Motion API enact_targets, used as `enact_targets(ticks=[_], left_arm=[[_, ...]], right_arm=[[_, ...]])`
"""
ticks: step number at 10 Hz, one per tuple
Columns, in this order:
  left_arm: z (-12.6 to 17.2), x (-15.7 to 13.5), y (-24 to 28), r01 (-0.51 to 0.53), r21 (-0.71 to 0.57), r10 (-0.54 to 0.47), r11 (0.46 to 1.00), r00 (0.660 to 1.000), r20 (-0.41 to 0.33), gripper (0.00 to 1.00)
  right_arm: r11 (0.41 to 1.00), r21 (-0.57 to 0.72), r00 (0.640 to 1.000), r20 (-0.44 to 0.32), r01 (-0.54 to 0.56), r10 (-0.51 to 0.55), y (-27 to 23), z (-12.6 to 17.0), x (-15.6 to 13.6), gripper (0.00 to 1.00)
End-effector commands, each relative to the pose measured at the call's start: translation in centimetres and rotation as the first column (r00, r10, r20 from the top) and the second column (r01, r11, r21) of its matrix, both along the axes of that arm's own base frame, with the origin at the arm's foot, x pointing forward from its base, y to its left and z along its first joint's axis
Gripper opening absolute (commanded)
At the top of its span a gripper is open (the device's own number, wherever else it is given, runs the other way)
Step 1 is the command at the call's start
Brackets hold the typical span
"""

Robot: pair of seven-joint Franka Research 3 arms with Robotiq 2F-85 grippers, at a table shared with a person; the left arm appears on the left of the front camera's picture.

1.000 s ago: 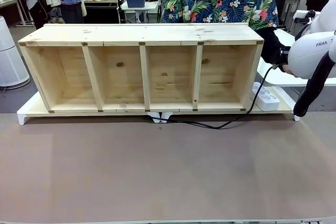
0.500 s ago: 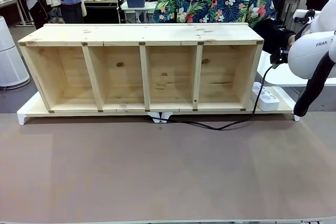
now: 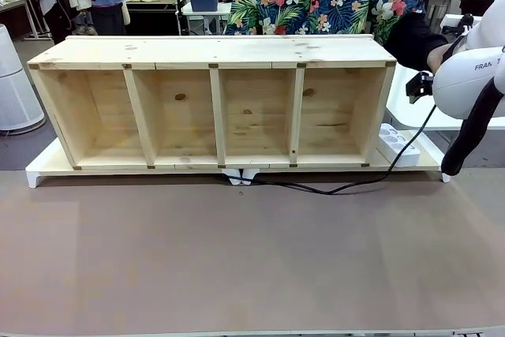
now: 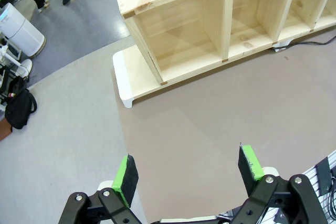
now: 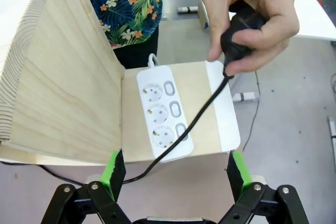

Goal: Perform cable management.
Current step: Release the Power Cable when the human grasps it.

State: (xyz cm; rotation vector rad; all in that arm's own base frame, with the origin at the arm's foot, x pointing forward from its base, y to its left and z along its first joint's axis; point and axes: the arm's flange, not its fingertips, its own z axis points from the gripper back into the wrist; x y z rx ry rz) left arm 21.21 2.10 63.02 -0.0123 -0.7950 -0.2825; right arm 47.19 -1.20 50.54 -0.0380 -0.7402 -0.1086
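We see the person's hand at the top right of the right wrist view, pinching the black plug of the cable. The cord drops diagonally across the white power strip at centre, beside the wooden shelf. Right gripper fingers spread apart, empty. Left gripper also wide apart over the brown table.

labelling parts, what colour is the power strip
White three-socket plastic power strip, clearest in the right wrist view.
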Motion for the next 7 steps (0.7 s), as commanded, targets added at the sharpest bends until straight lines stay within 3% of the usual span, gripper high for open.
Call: enact_targets(ticks=[1, 7], left_arm=[[-0.02, 0.01, 0.12, -0.003, -0.004, 0.003, 1.0, 1.0, 0.0, 1.0], [-0.02, 0.01, 0.12, -0.003, -0.004, 0.003, 1.0, 1.0, 0.0, 1.0]], right_arm=[[1.0, 0.006, 1.0, -0.006, 0.006, -0.006, -0.05, -0.12, 0.02, 1.0], [1.0, 0.006, 1.0, -0.006, 0.006, -0.006, -0.05, -0.12, 0.02, 1.0]])
